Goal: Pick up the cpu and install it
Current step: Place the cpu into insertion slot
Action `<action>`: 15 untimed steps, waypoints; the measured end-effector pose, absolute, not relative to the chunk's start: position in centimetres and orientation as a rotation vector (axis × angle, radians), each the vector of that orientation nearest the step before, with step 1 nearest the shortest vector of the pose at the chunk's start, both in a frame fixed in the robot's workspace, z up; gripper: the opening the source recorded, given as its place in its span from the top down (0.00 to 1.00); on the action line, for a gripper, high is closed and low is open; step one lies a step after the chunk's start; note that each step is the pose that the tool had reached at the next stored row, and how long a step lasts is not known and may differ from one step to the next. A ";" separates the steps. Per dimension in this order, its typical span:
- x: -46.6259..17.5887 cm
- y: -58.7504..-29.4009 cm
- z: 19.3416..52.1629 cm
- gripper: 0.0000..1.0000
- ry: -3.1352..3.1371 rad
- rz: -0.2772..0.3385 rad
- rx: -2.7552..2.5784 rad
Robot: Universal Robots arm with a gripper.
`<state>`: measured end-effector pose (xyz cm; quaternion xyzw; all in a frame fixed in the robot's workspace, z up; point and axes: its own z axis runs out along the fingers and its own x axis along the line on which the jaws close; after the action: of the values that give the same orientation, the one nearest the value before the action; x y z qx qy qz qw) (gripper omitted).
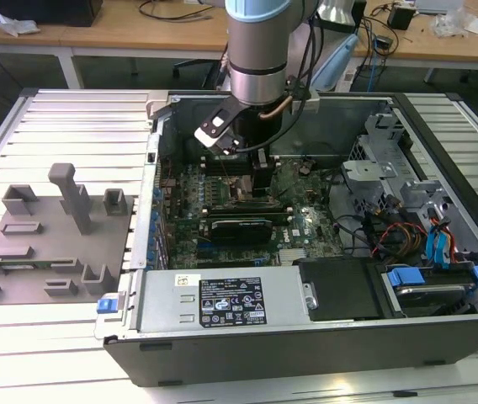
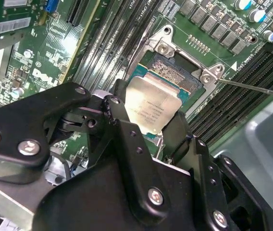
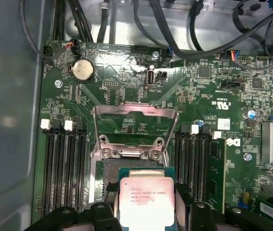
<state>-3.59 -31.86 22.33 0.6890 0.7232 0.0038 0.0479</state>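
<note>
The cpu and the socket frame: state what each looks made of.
The cpu: a pale silvery lid, likely matte metal, since it gives a soft sheen; its thin green rim looks like circuit board. The socket frame: bare shiny metal, probably steel, with bright reflections and screw heads.

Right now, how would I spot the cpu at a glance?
Inside the open dark computer case, find the metal-framed socket on the green motherboard. The cpu is the small flat silvery square chip over it, held in the black gripper; the socket is dark-centred.
</note>
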 end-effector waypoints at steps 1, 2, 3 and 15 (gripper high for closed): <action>-3.6 -31.6 21.4 0.45 2.200 0.015 2.110; -3.6 -31.6 21.0 0.45 2.195 0.020 2.120; -3.6 -31.4 20.4 0.45 2.175 0.035 2.156; -3.8 -31.2 19.4 0.45 2.167 0.049 2.178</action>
<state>-3.83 -31.16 19.38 0.7084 0.7048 0.0160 0.0346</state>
